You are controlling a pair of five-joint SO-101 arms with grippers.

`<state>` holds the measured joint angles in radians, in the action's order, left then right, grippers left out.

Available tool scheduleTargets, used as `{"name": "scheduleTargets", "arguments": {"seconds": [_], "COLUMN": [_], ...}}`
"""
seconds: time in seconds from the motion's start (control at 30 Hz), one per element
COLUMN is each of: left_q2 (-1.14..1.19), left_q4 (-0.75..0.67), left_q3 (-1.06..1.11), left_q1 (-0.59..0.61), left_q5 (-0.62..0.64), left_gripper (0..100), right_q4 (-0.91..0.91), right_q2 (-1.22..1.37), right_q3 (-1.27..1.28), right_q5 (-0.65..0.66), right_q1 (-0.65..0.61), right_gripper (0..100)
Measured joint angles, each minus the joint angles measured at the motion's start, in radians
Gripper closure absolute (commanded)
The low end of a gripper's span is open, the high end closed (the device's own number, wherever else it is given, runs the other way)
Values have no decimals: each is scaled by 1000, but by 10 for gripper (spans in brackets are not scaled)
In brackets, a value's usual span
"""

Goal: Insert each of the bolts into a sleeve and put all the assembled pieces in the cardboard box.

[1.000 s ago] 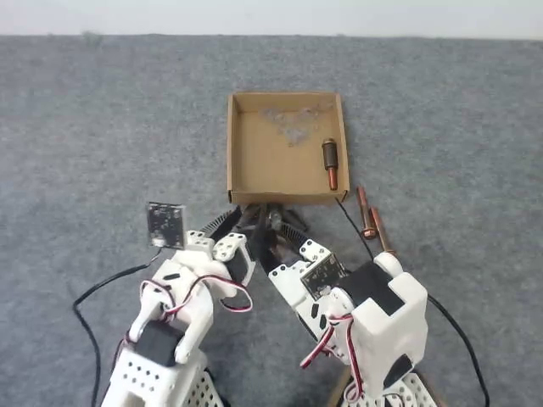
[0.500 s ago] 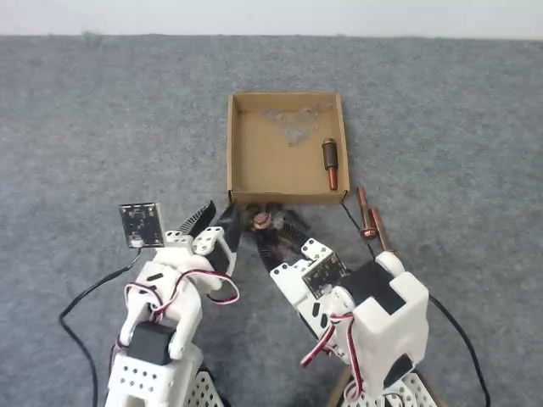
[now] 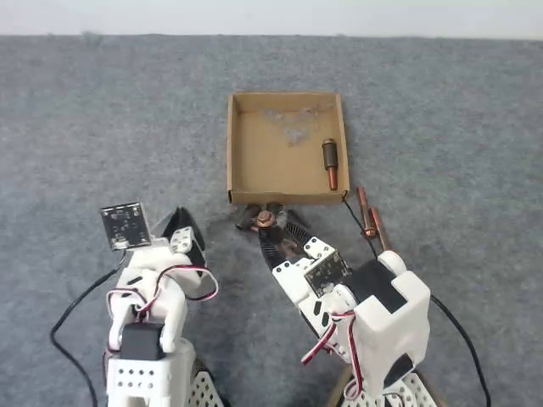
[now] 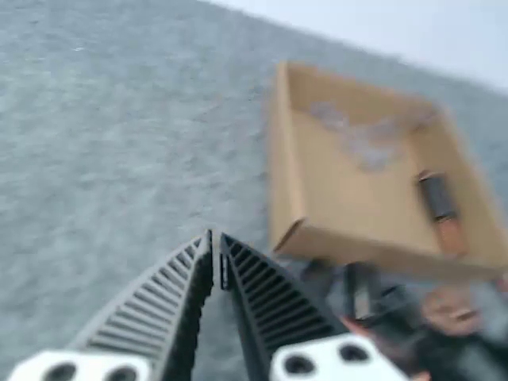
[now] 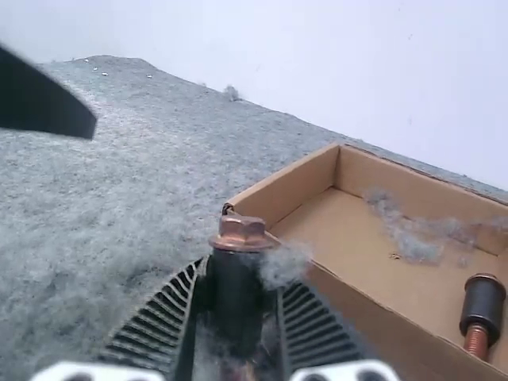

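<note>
My right gripper [image 3: 270,225] [image 5: 238,274] is shut on an upright black sleeve [image 5: 233,295] with a copper bolt [image 5: 240,232] [image 3: 265,219] in it, just in front of the cardboard box's near wall. The cardboard box [image 3: 271,168] [image 4: 287,159] [image 5: 353,246] holds one assembled piece [image 3: 330,163] [image 4: 438,205] [image 5: 479,308] along its right side. Two bare copper bolts [image 3: 366,212] lie on the carpet right of the box. My left gripper [image 3: 182,225] [image 4: 216,258] is shut on nothing, low over the carpet, left of the box's front corner.
Grey carpet covers the table all round. Tufts of grey lint [image 3: 293,123] lie at the back of the box, and one clings to the held sleeve [image 5: 282,266]. A black cable [image 3: 356,229] runs between the box and the loose bolts.
The left arm has drawn back to the left, away from the right gripper, and its fingers have shut. The right gripper stays by the box with the bolt and sleeve.
</note>
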<state>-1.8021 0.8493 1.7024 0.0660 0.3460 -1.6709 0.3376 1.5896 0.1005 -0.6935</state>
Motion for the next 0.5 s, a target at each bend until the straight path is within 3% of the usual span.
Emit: {"name": "scheduleTargets", "arguments": {"seconds": [0.17, 0.3, 0.5], "left_q2": [0, 0, 0], "left_q4": [120, 153, 222], "left_q3": [0, 0, 0], "left_q1": [86, 127, 138], "left_q5": [-161, -192, -272], "left_gripper": [991, 991, 991], "right_q4": [0, -6, -52], "right_q2": [0, 0, 0], "right_q3": [0, 0, -11], "right_q5": [0, 0, 58], "right_q1": [0, 3, 107], "right_gripper": [992, 992, 992]}}
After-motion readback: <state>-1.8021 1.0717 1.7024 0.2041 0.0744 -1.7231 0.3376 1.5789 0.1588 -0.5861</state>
